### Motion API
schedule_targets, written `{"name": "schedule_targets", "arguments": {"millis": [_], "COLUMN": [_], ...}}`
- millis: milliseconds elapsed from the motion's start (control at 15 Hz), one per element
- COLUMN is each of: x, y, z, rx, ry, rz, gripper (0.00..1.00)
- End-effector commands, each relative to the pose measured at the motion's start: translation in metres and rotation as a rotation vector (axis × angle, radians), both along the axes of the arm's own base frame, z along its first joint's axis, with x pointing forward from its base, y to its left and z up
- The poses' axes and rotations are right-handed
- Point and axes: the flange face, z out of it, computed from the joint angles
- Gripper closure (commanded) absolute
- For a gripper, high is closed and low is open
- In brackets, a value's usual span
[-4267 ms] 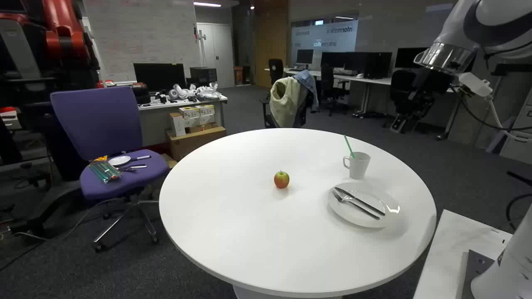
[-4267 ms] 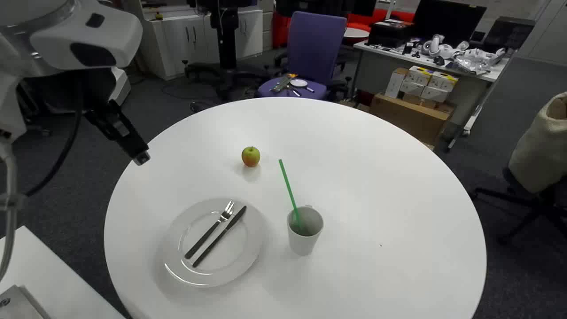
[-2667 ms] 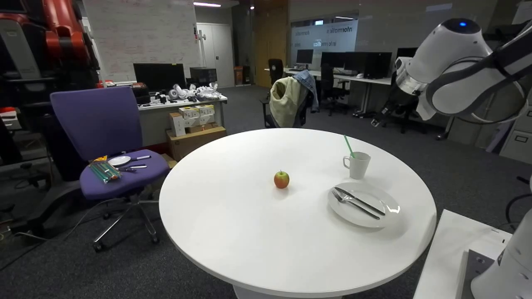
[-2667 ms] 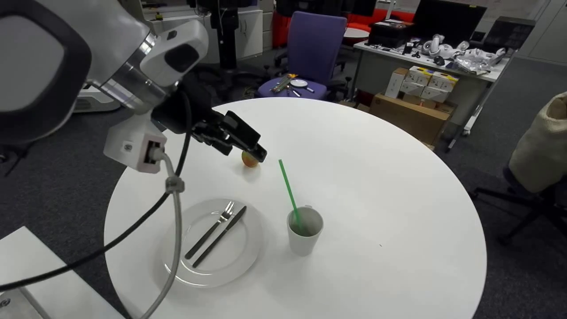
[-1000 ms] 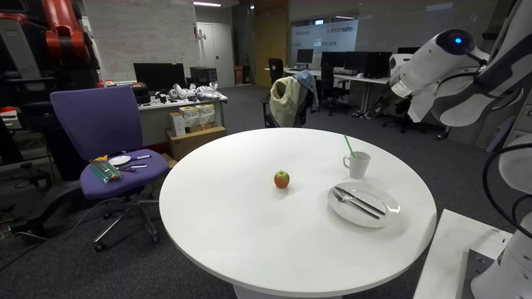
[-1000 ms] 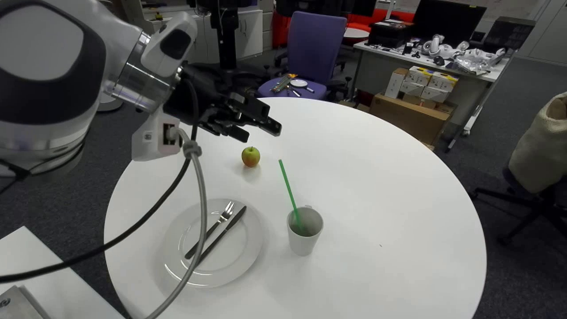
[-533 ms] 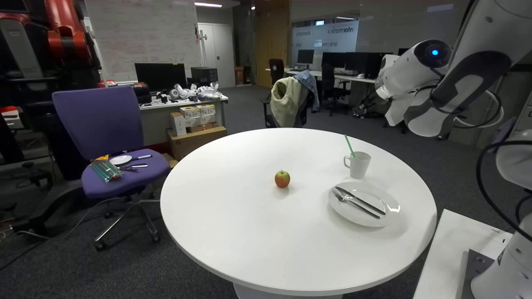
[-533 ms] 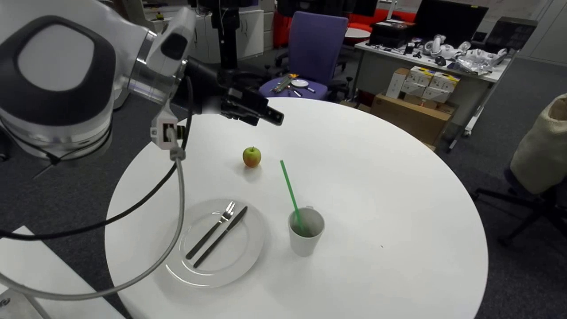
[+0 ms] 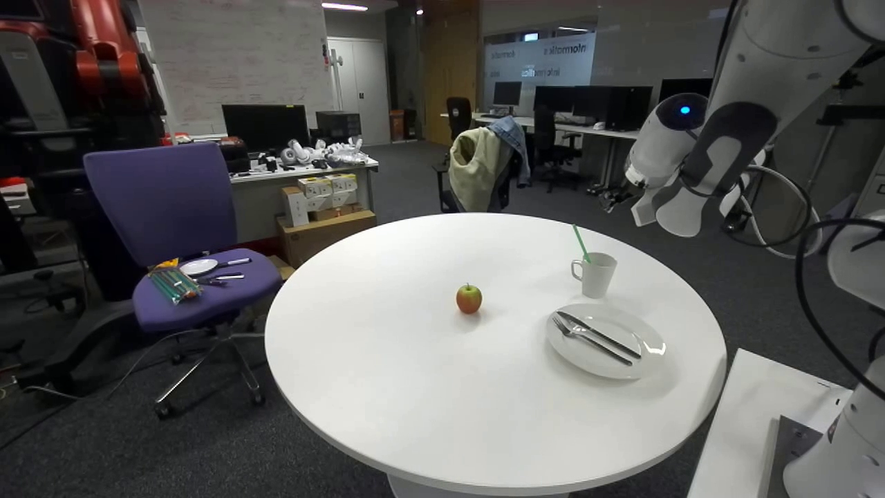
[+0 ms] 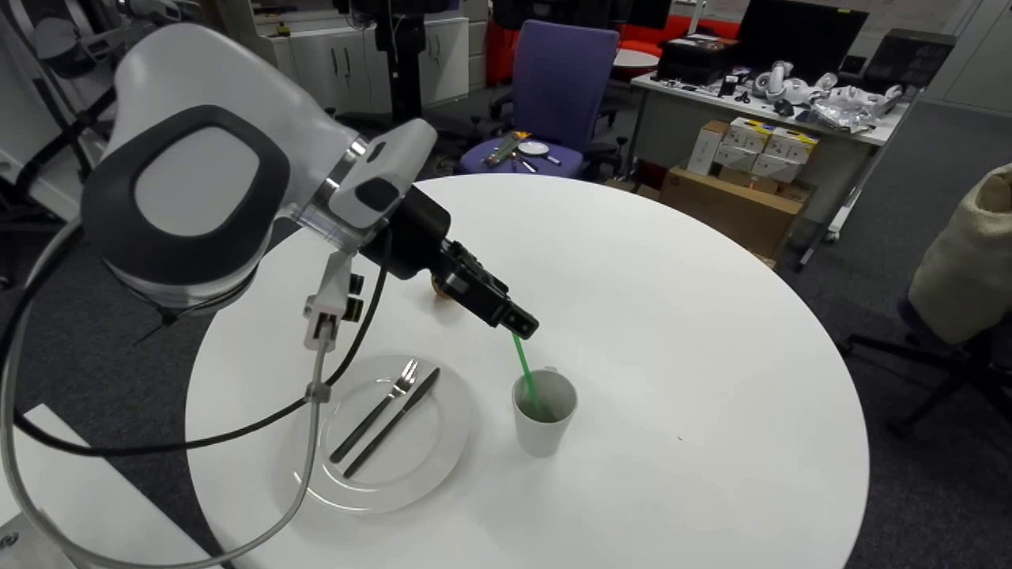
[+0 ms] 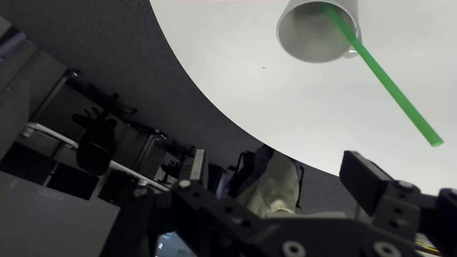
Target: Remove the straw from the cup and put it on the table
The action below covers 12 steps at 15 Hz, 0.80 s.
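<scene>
The white cup (image 9: 599,277) stands upright on the round white table (image 9: 415,380). A green straw (image 9: 581,243) leans in it, its upper end well above the rim. The cup (image 10: 541,436) and straw (image 10: 522,359) also show in an exterior view, where my gripper (image 10: 519,321) covers the straw's top. In the wrist view my gripper (image 11: 275,162) is open with nothing between its fingers. The straw (image 11: 396,94) slants out of the cup (image 11: 314,39), its free end beyond the right-hand finger (image 11: 362,178), outside the jaws.
A white plate (image 9: 570,356) with a fork (image 9: 598,346) and knife (image 9: 608,337) lies beside the cup. An apple (image 9: 469,299) sits near the table's middle; my gripper partly hides it in an exterior view (image 10: 439,291). Cables (image 10: 198,436) hang from the arm.
The arm has swung in over the table. In the last second the gripper has come lower and nearer the straw's top. Cup, straw, plate and apple have not moved.
</scene>
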Motion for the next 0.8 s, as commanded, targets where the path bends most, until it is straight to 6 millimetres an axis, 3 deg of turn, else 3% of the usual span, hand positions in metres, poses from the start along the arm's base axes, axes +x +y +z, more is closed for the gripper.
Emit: {"name": "schedule_targets", "arguments": {"millis": [0,400,733], "x": [0.021,0.045,0.046], "y": [-0.032,-0.052,-0.068], "z": [0.009,0.013,0.008], "rx": [0.159,0.408,0.602], "ry": [-0.020,-0.036,-0.077], "rz": [-0.104,-0.215,-0.362], "gripper": [0.00,0.00,0.00]}}
